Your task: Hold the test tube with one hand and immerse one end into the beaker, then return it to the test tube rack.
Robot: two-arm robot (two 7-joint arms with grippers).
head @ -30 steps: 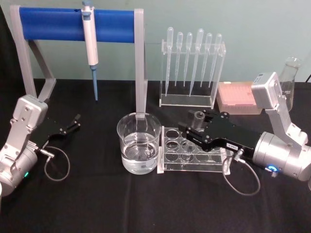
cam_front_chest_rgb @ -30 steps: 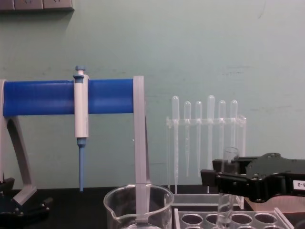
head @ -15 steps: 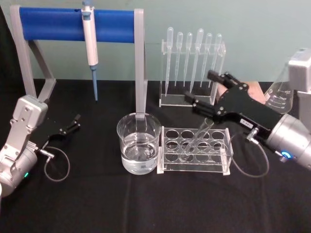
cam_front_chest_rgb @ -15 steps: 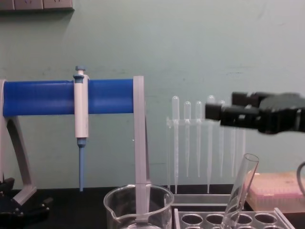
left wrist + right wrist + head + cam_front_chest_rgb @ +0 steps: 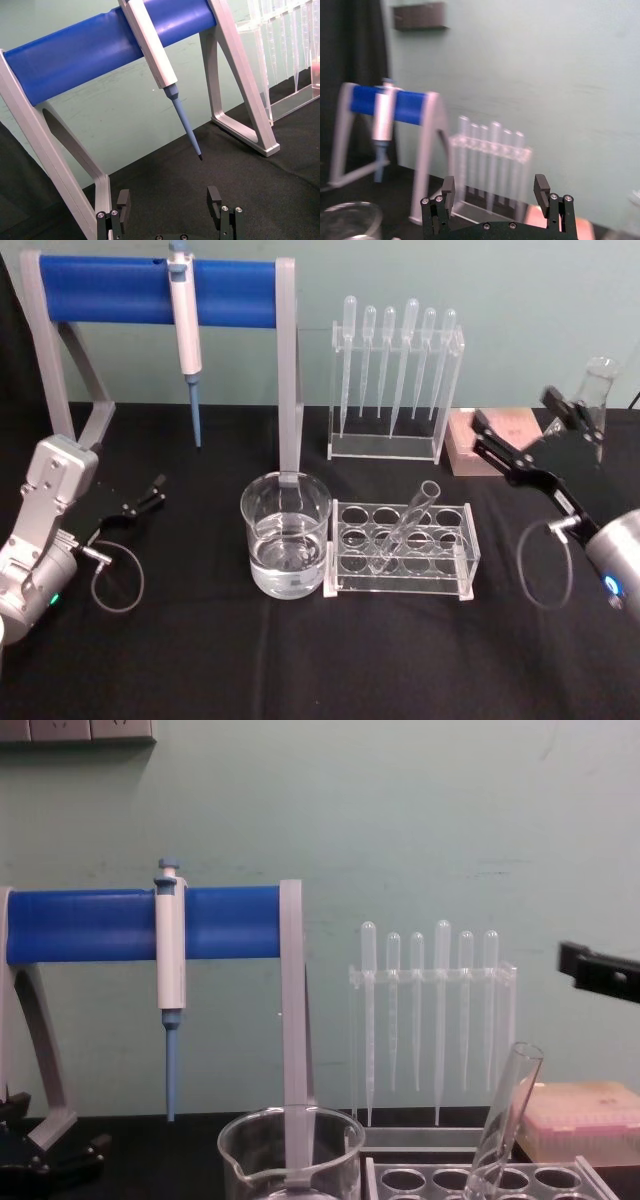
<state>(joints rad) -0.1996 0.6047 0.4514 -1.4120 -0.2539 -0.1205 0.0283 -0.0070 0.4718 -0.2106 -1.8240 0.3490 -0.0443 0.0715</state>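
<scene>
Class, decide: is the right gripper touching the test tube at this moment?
Apart. The head view shows the right gripper open, raised off to the right, with bare black table between it and the test tube leaning in the rack.

The left gripper sat open above black cloth — a blue-tipped pipette hung on its stand.
</scene>
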